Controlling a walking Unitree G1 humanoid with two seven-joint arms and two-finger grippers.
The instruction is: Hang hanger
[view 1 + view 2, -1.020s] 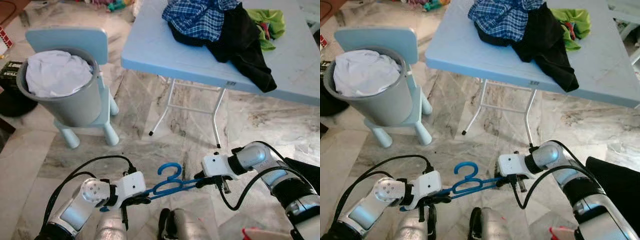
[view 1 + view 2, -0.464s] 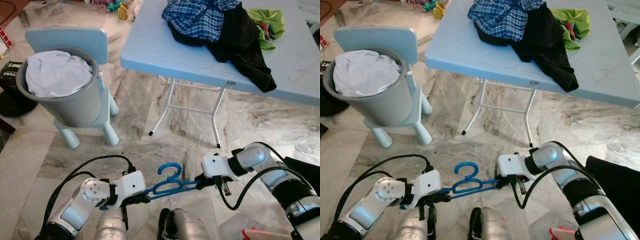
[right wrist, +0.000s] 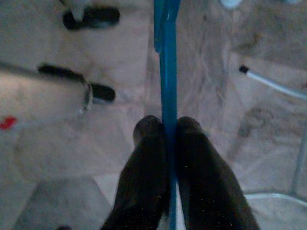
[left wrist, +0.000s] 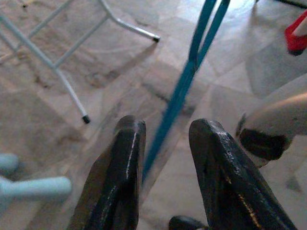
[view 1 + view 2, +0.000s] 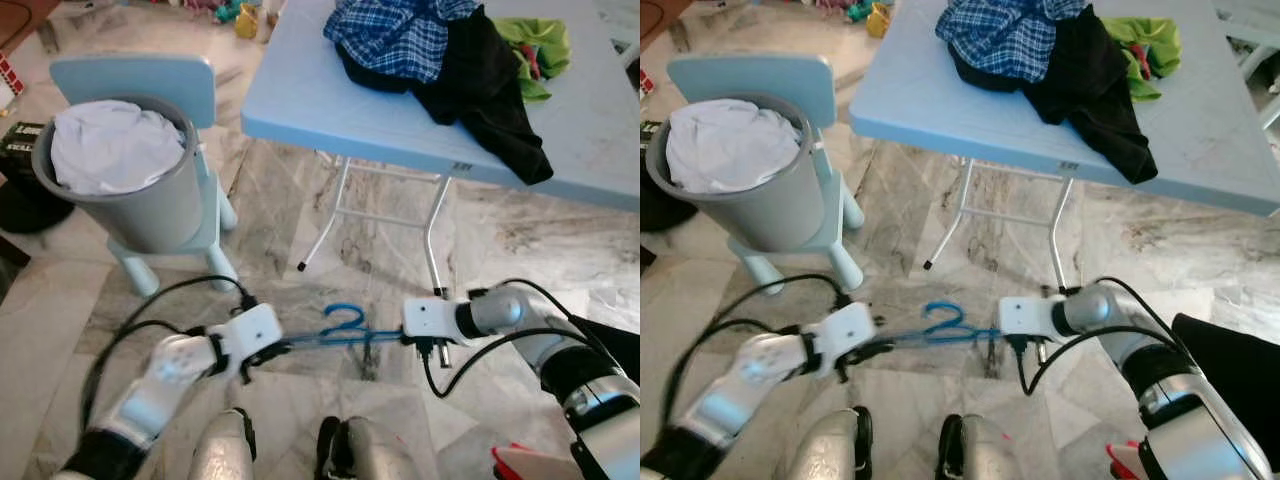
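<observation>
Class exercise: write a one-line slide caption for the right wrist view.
Right end effector shut on a slim blue plastic hanger above the marble floor.

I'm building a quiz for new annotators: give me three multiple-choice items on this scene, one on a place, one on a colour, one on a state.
1. Where does the pile of clothes lie?
A. on the table
B. on the floor
C. on the chair

2. What colour is the hanger?
A. red
B. blue
C. white

3. How is the right gripper?
A. open and apart from the hanger
B. shut on the hanger
C. resting on the table

Answers:
1 A, the clothes sit on the table.
2 B, the hanger is blue.
3 B, the right gripper has its jaws pinched on the hanger's bar.
</observation>
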